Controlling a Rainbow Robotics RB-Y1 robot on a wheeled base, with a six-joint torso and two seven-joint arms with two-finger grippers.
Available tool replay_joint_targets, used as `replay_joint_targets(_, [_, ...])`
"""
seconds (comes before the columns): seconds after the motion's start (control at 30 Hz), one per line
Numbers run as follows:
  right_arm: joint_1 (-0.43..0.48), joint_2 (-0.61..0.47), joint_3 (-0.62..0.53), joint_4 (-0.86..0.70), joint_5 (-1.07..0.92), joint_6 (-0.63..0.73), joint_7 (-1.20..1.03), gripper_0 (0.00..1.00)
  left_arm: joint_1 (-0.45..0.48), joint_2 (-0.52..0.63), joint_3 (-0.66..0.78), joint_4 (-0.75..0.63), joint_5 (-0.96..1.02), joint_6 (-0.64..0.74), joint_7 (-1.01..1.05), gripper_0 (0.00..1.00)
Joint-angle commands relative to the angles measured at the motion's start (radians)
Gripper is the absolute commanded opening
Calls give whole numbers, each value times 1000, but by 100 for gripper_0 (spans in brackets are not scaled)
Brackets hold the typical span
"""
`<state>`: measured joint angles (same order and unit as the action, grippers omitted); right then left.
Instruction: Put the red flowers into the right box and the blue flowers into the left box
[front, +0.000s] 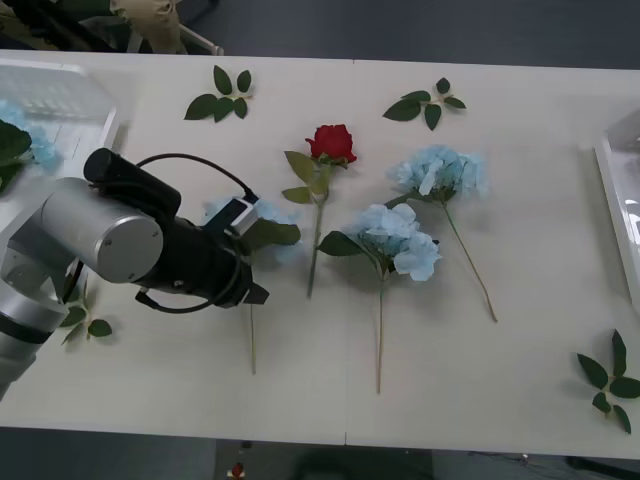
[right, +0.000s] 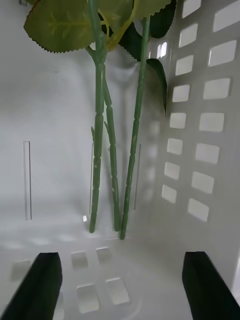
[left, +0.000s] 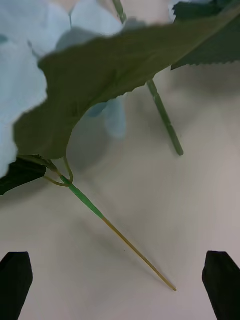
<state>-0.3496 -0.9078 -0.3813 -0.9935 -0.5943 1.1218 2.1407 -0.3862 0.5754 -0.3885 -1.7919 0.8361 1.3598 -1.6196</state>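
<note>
No legible writing. Right box (right: 200, 125) holds three green rose stems (right: 97, 150); right gripper (right: 120, 285) spread wide inside it, empty. Left box (front: 60, 100) holds a blue flower (front: 25, 140). Left gripper (left: 120, 280) wide apart, hovering over a tabletop blue hydrangea (front: 262, 222); one red rose (front: 331, 143) lies beside.

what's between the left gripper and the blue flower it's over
Nothing solid. The left gripper is open above the blue flower, and in the left wrist view only that flower's own large leaf overhangs the thin stem lying on the table.
</note>
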Motion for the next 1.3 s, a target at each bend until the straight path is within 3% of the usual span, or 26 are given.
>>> replay_joint_targets(0.03, [-22, -36, 25, -27, -24, 4, 21, 100, -49, -3, -35, 46, -11, -16, 33, 100])
replay_joint_targets(0.3, [-52, -36, 32, -27, -156, 101, 42, 100, -108, -6, -116, 117, -28, -50, 37, 100])
replay_joint_targets(0.5, [-120, -22, 108, -54, -259, 188, 62, 100, -151, -6, -171, 152, -49, -59, 38, 100])
replay_joint_targets(0.97, [-126, 135, 116, -439, -222, 437, -142, 100, -252, -12, -316, 287, -77, -131, 43, 100])
replay_joint_targets(1.17, [-126, 179, 209, -585, -239, 460, -303, 100, -260, -19, -332, 299, -106, -145, 47, 100])
replay_joint_targets(1.2, [-126, 181, 237, -606, -240, 446, -335, 100, -260, -22, -334, 299, -112, -145, 49, 96])
replay_joint_targets(1.23, [-126, 182, 252, -617, -240, 438, -352, 100, -260, -23, -334, 301, -115, -145, 50, 84])
replay_joint_targets(1.27, [-126, 185, 280, -634, -240, 420, -384, 100, -260, -25, -332, 301, -121, -145, 52, 57])
replay_joint_targets(1.3, [-126, 190, 300, -646, -239, 406, -409, 100, -260, -28, -332, 302, -126, -145, 53, 42])
